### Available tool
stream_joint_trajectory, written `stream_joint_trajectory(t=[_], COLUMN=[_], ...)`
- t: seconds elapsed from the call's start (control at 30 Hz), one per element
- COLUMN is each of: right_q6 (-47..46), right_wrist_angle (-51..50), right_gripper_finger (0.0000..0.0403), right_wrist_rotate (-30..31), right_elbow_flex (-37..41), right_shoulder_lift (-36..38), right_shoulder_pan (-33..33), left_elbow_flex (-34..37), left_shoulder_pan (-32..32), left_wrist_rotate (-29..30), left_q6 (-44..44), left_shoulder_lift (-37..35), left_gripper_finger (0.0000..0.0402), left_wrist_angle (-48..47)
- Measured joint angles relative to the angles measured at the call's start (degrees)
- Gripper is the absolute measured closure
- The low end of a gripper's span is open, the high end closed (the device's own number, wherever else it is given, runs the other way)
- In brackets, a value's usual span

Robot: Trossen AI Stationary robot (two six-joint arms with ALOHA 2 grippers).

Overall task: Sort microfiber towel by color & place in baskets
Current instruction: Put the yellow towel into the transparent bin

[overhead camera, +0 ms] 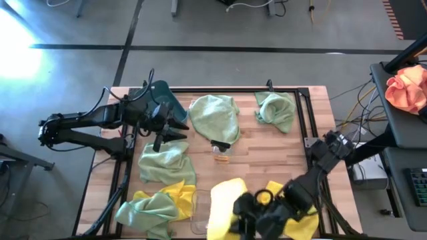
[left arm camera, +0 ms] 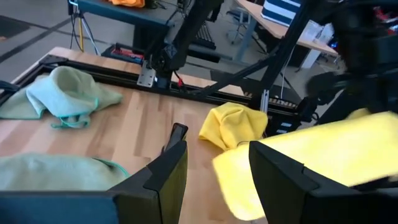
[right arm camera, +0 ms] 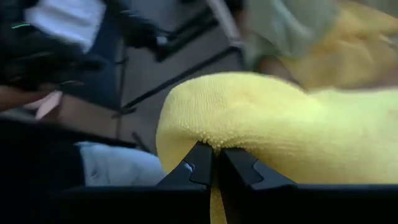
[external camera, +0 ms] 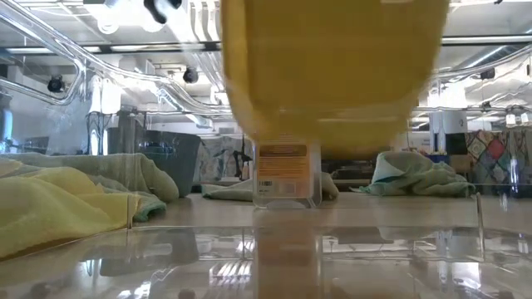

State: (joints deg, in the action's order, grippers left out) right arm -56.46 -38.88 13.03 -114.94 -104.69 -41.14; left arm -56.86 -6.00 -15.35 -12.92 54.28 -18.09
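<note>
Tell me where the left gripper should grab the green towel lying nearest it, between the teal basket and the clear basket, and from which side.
Probably from straight above. That green towel lies low and crumpled on the table, so a raised fold near its middle gives the fingers cloth to pinch. The open left gripper hovers just beyond its far edge, beside the teal basket. The right gripper holds a yellow towel.

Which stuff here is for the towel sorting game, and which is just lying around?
For the job:
yellow towel in the right end effector
green towels
teal basket
clear basket

Just lying about:
small amber bottle
orange cloth off the table
</note>
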Motion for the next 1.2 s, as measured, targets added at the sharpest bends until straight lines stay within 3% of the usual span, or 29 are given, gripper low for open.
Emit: stream_joint_trajectory(t=[0.23,0.47,0.57,0.93,1.2], right_q6=[3.7,-4.7,-5.9,-3.2,-3.3], right_wrist_angle=[-9.7,-37.6,-43.5,-42.3,-42.2], right_gripper_finger=[0.0394,0.0394,0.0394,0.0389,0.0329], right_wrist_rotate=[1.3,5.5,5.4,5.0,4.7], right_elbow_flex=[-12.9,-19.7,-19.7,-19.7,-19.7], right_shoulder_lift=[-5.6,-9.9,-11.1,-11.7,-11.7], right_shoulder_pan=[-0.7,0.7,1.5,3.8,4.2], left_elbow_flex=[0.0,0.0,0.0,0.0,0.0], left_shoulder_pan=[0.0,0.0,0.0,0.0,0.0], left_wrist_rotate=[-0.1,-0.2,-0.2,-0.2,-2.2], left_q6=[-1.6,-1.1,-1.1,-1.1,-1.3], left_shoulder_lift=[0.0,0.1,0.1,0.1,0.1], left_gripper_finger=[0.0245,0.0245,0.0244,0.0245,0.0245], left_wrist_angle=[0.0,0.0,0.0,-0.1,-0.5])
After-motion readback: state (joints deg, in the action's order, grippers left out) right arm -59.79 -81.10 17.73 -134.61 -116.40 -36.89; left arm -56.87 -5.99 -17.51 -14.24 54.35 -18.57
